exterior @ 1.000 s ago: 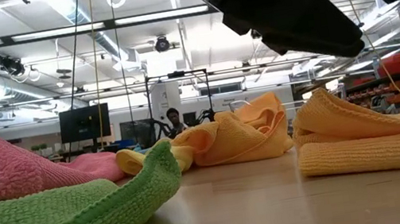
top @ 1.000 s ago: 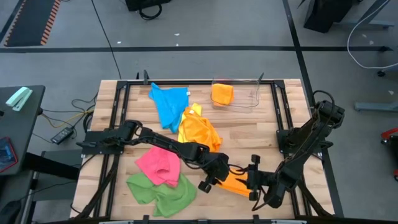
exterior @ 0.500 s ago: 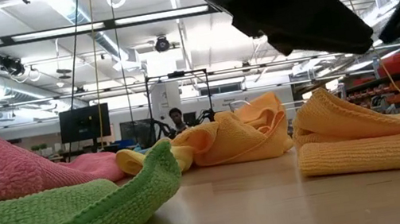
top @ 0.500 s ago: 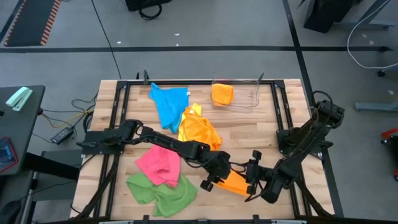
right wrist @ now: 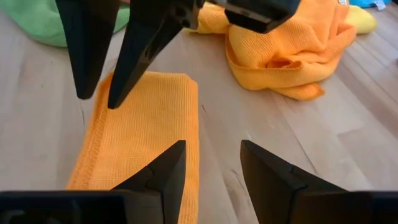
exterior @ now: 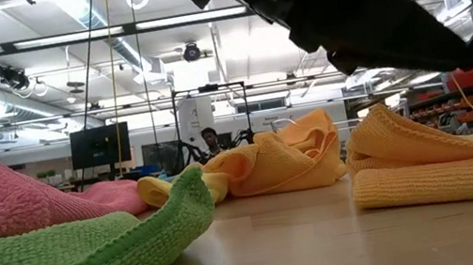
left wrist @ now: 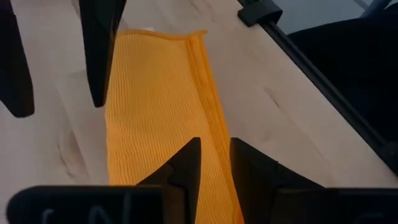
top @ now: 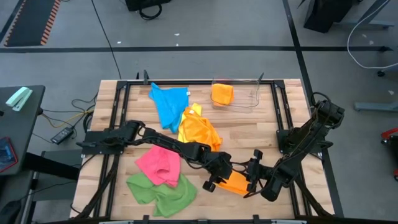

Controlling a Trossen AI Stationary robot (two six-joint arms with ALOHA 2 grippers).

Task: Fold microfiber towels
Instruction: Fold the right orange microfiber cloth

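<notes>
Both grippers have drawn closer together over the past second, meeting above the folded orange towel (top: 234,183) near the front edge of the wooden table (top: 261,130). From the left wrist view, the left gripper (left wrist: 214,163) shows its two dark fingers a narrow gap apart, poised over one long edge of the cloth with nothing clamped between them. The right gripper (right wrist: 211,163) stands at a moderate spread over the other end of the same towel, likewise holding nothing.

Across the table, a crumpled orange towel (top: 199,130) lies just behind the working area, with a yellow towel (top: 193,111) peeking out beneath it and a blue towel (top: 169,102) beyond. A pink towel (top: 158,165) sits under the left arm's reach, touching a green towel (top: 160,191) at the front left corner. At the back, a clear plastic bin (top: 245,93) holds another orange cloth (top: 222,94).

Seen from table level, the green and pink cloths fill the foreground while both arms hang dark overhead. A person (exterior: 210,142) is visible far back in the room.
</notes>
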